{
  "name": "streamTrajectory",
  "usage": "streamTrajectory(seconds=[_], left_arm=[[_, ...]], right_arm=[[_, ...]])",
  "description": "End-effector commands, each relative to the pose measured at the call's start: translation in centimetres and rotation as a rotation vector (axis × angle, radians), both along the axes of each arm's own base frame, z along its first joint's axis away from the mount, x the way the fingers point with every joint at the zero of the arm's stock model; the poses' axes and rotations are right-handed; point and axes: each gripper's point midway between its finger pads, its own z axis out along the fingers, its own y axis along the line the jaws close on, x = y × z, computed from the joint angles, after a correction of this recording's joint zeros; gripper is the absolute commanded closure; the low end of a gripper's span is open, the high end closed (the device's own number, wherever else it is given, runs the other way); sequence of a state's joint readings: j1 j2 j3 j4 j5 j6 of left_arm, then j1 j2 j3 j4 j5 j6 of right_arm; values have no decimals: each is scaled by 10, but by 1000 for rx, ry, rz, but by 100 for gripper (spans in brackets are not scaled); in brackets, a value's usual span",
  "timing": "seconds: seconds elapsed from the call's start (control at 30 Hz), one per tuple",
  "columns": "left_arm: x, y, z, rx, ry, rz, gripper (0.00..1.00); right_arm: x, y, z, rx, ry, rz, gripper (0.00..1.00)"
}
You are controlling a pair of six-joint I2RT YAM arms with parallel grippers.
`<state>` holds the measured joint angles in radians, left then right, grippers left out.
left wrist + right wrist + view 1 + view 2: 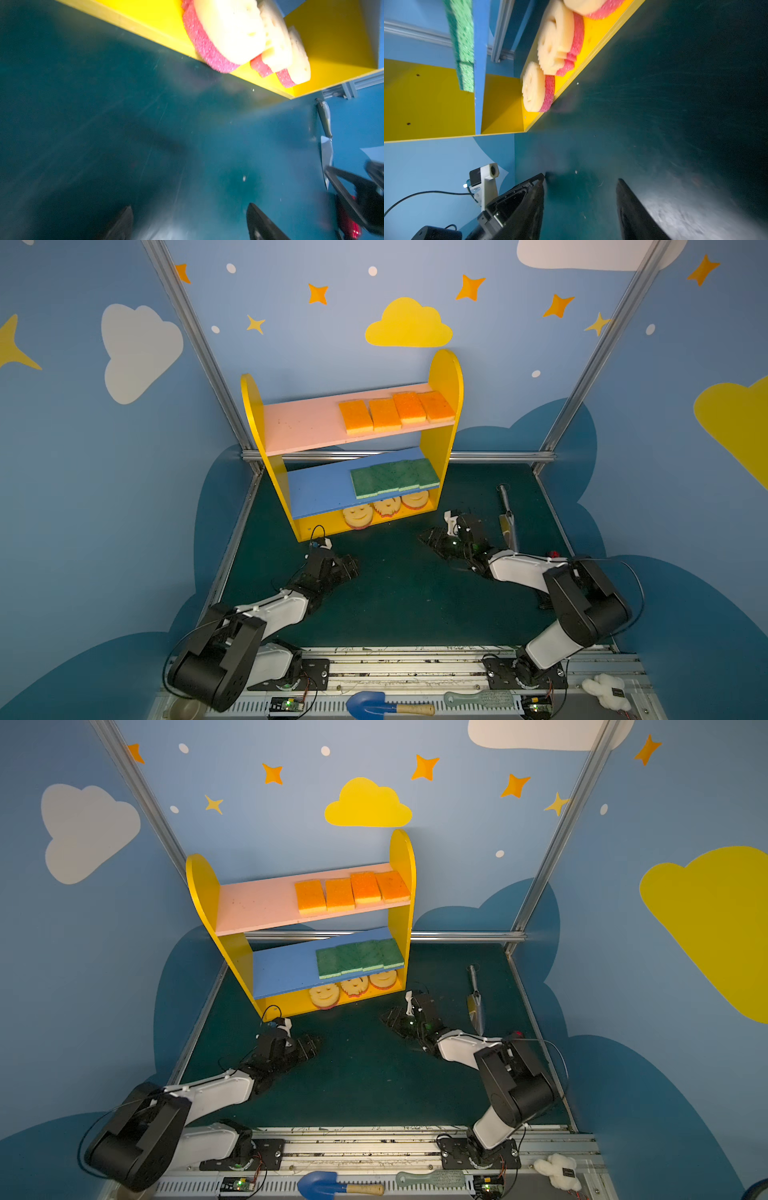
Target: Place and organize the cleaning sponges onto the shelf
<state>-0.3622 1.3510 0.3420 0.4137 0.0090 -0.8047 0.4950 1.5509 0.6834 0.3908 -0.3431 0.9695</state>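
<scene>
Your stock: sponges (397, 412) sat on all three boards of the shelf (446, 377). Your left gripper (350, 565) and right gripper (430, 537) hung near its base, jaws apart, holding nothing.

sponges (384, 414) lie rightward on each shelf (445, 377) level.

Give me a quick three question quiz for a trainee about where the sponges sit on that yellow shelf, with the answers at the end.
1. True or false: the four orange sponges lie side by side on the pink board.
2. How many green sponges lie on the blue board?
3. The smiley sponges sit on: A the pink board, B the blue board, C the yellow base.

Key: 1 true. 2 four. 3 C.
</scene>
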Motion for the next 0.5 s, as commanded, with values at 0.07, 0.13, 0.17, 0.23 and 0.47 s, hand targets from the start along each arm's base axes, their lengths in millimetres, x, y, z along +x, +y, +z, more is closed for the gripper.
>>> streamTrajectory(seconds=[0.07,0.13,0.17,0.23,0.47], left_arm=[[46,-16,13,-56,-93,26,15],[58,-17,11,-68,-111,50,15],[63,-18,8,-74,-119,61,15],[74,-20,7,-90,-147,74,15],[103,-24,-8,-161,-187,147,26]], right_arm=[[-17,-36,1,-57,-16,-18,43],[-18,-47,2,-60,-18,-41,42],[-18,-52,3,-56,-19,-52,41],[-16,-59,6,-38,-19,-67,41],[-8,-62,-7,12,34,-81,49]])
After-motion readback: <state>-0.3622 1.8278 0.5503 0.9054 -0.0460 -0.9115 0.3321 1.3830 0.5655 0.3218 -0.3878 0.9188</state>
